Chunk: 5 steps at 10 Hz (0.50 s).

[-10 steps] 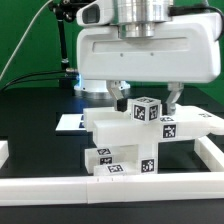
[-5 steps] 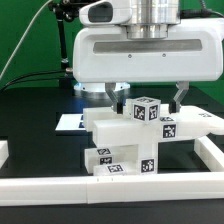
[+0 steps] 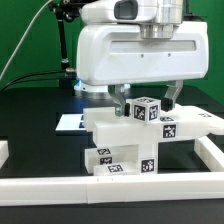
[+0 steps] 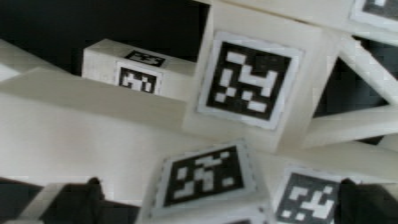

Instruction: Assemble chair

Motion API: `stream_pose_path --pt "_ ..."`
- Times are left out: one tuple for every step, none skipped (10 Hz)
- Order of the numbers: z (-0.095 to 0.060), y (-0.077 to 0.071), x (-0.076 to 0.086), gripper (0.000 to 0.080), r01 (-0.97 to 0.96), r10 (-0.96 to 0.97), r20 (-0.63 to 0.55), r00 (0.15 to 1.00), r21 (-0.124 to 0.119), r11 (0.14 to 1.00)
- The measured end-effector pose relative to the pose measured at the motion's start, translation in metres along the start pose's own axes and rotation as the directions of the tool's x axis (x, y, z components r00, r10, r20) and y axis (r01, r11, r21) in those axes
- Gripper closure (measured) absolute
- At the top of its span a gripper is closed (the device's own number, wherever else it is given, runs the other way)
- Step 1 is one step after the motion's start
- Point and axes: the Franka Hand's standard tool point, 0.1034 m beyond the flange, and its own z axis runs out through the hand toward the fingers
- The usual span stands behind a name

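The partly built white chair (image 3: 128, 135) stands in the middle of the exterior view: a flat slab lying across stacked blocky parts, all carrying black-and-white tags. A square tagged post (image 3: 146, 110) sticks up from the slab. My gripper (image 3: 147, 100) hangs right over it, open, with one dark finger (image 3: 122, 100) on each side of the post and small gaps between. In the wrist view the gripper (image 4: 217, 205) straddles a tagged face (image 4: 210, 180). A larger tagged bar (image 4: 253, 75) and a tagged block (image 4: 139, 68) lie beyond.
A low white rim wall (image 3: 110, 188) runs along the front and up the exterior view's right side (image 3: 212, 152). The marker board (image 3: 68, 122) lies flat on the black table behind the chair, to the exterior view's left.
The hand has shifted slightly toward the exterior view's right and turned a lot over the post. The fingers stay on either side of it and the chair parts have not moved.
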Motion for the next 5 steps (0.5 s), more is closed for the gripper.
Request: stream_pose_path --pt "0.0002 -0.0001 -0.0001 0.0151 -0.03 0.03 0.0 1.0 0.0 1.0" --pt "0.0003 0.0 -0.0001 0.0296 -0.028 0.028 0.0 1.0 0.0 1.0" --pt "0.0004 -0.0004 0.0 0.0296 -0.069 0.069 0.0 0.998 0.002 0.998" --pt "0.0007 -0.0005 -0.0001 0.0434 -0.169 0.169 0.0 0.986 0.002 0.986" --pt "0.0009 -0.0006 -0.0001 0.0533 -0.234 0.234 0.001 0.972 0.002 0.972"
